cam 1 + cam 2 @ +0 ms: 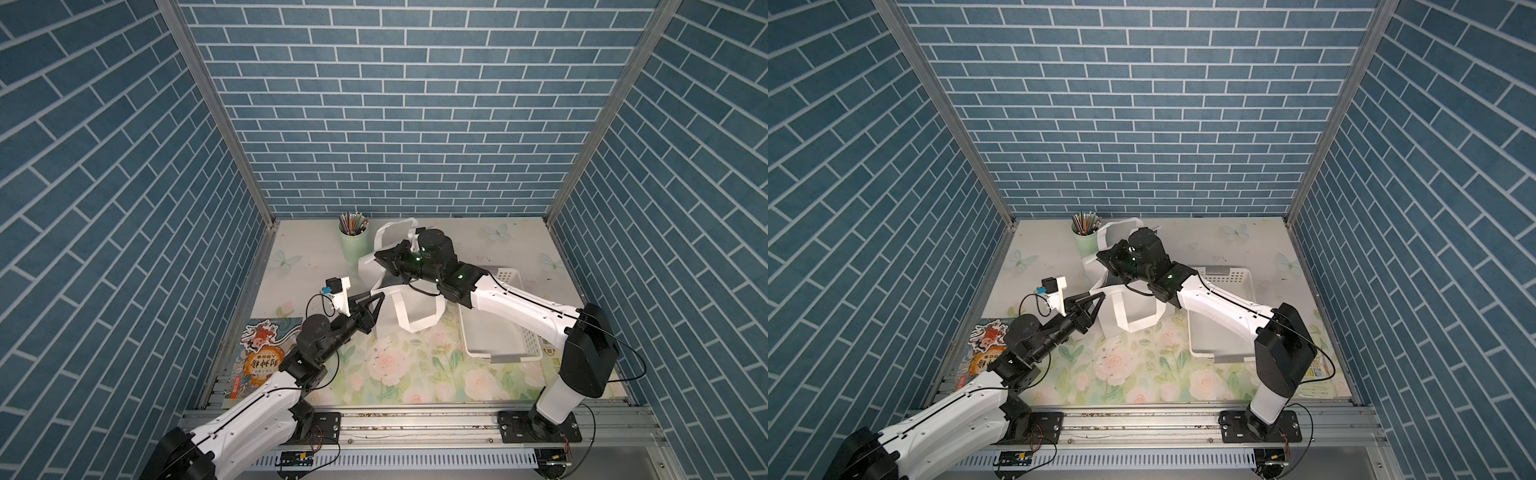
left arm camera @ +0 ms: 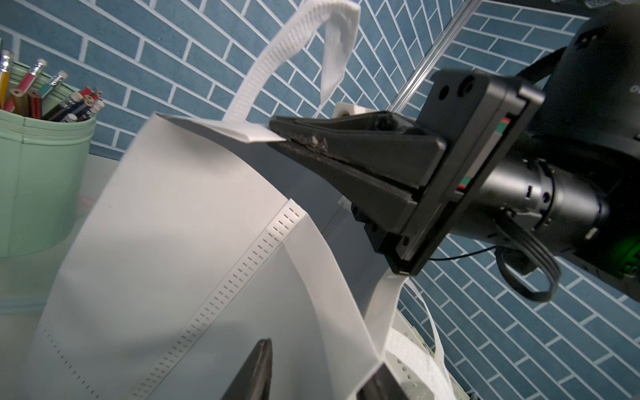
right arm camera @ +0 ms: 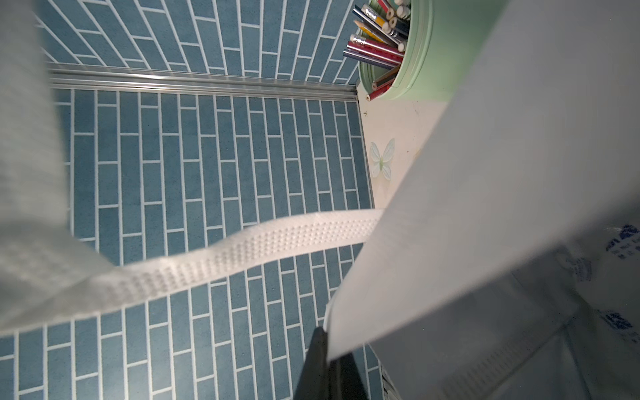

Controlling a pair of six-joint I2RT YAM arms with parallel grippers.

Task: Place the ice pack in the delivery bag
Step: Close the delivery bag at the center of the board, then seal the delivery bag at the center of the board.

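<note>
— In a top view, why are the right jaws pinching the large white fabric delivery bag (image 1: 388, 322)?
— Probably propping its mouth open; the left jaws are hanging parted beside its wall.
— Left wrist view?
— The right jaws are clamping the rim (image 2: 225, 130).
— Right wrist?
— The small translucent blue-printed ice pack (image 3: 616, 277) is seemingly lying inside, beyond those jaws.

Table (image 1: 395, 374): delivery bag (image 1: 390, 320), cup (image 1: 353, 245), basket (image 1: 494, 349), book (image 1: 262, 353)

Soft even light; wrist views blur up close.
</note>
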